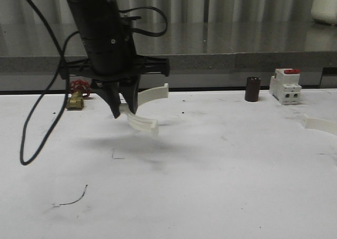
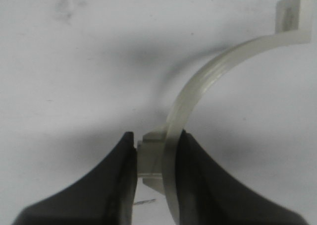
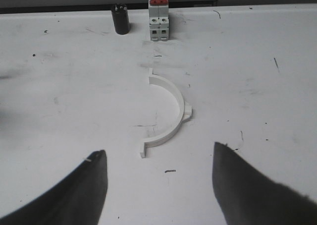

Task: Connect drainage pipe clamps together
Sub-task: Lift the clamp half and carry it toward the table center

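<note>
One white half-ring clamp (image 1: 143,112) hangs tilted above the table, pinched at its outer nub; the other clamp half (image 3: 168,113) (flat end tabs visible) lies flat on the table, well apart.

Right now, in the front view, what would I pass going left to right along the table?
Brass valve → left gripper holding a clamp half → dark cylinder → circuit breaker → second clamp half.

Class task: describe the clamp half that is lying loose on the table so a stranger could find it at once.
Start at the white table and find the red-topped circuit breaker beside the dark cylinder. In front of it lies a white half-ring clamp. Unlike the other half, no end effector holds it.
</note>
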You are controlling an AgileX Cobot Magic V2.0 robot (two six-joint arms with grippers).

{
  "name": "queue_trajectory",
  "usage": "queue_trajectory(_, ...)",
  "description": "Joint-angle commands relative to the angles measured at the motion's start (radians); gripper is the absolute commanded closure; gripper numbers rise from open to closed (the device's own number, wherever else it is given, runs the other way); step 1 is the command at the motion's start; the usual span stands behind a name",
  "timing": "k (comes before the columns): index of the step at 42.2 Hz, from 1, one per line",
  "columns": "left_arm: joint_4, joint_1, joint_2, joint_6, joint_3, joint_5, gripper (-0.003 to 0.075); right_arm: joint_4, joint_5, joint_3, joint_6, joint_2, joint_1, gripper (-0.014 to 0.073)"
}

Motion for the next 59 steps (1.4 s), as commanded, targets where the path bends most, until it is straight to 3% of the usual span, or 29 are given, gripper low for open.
queue_trajectory(1,0.003,-0.028,-0.023,-0.063,-0.058,-0.005,0.0573,-0.009,-0.073,-0.024,-0.003,0.009,-0.005,0.0104)
queue_trajectory(12,0.022,-0.067,0.039,-0.131,-0.097,-0.007,0.0573,-0.009,-0.073,-0.024,-0.003,0.009,-0.005,0.0104)
queue_trajectory(44,0.004,-0.067,0.094,-0.140,-0.101,0.058,0.0570,-0.009,-0.073,-0.024,-0.003,0.009,-0.005,0.0104)
queue_trajectory(59,0.008,-0.067,0.090,-0.108,-0.132,0.064,0.0412,-0.009,-0.073,-0.024,-0.003,0.009,-0.005,0.0104)
